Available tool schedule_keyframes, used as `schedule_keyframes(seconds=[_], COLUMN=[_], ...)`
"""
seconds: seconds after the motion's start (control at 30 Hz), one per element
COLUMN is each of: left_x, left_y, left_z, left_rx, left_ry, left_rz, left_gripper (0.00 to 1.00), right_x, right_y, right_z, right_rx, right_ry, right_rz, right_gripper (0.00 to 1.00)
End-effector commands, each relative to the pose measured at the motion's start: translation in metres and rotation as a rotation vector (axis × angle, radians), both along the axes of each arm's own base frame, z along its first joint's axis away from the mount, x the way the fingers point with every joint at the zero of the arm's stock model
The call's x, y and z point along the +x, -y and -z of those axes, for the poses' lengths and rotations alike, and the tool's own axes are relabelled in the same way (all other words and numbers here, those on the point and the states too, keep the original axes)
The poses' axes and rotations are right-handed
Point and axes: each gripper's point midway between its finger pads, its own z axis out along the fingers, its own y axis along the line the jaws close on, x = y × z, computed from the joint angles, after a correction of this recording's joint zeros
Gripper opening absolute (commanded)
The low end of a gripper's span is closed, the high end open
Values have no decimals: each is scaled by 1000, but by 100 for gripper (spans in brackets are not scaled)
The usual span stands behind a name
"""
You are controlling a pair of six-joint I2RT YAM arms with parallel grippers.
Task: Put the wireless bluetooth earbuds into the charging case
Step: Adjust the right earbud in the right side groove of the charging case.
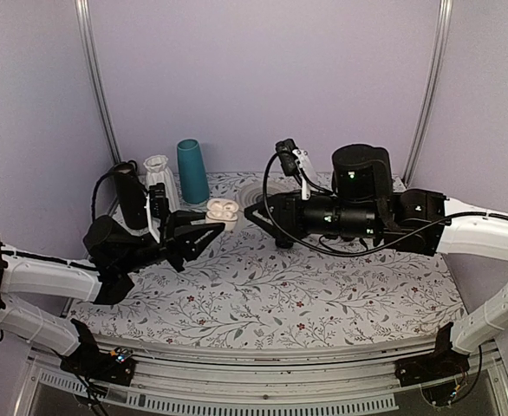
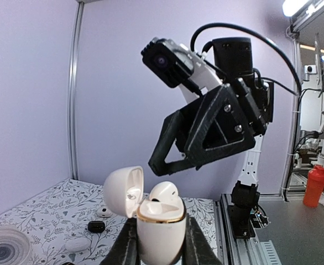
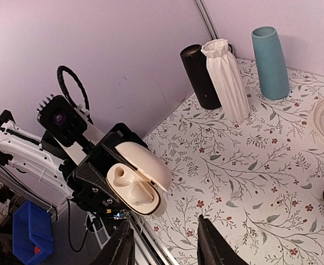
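Floral table (image 1: 323, 295) is lying below. Lower centre, left gripper (image 2: 161, 245) is pinching the charging case (image 2: 159, 223); right gripper (image 3: 165, 245) is standing spread, empty. Any tilt is probably risking spilling the high-sitting earbud (image 2: 163, 192).

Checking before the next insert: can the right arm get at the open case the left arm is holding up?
Probably yes. The left gripper holds the charging case up, lid open, facing the right gripper, whose parted fingers hang close by with nothing between.

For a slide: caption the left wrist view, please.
Left gripper holds the small cream-white glossy clamshell charging case, lid open, a white earbud seated inside; the black right gripper hangs above.
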Motion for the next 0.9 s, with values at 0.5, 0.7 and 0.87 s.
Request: schedule_keyframes(seconds=[0.5,0.7,0.87], left_x=[-8,-14,-17], left_y=[-9,-5,-4], left_z=[-15,-17,-18], left_rx=[-70,-65,-61], left_ry=[95,96,92], left_rz=[-82,-37,-20], left_gripper=[0,0,0], right_x=[2,3,2], right_y=[-15,-22,-26], right_z=[-16,-15,-16], right_rx=[297,272,265], right_ry=[-149,-101,-62], right_rz=[-104,-151,-178], right_gripper=[43,43,43])
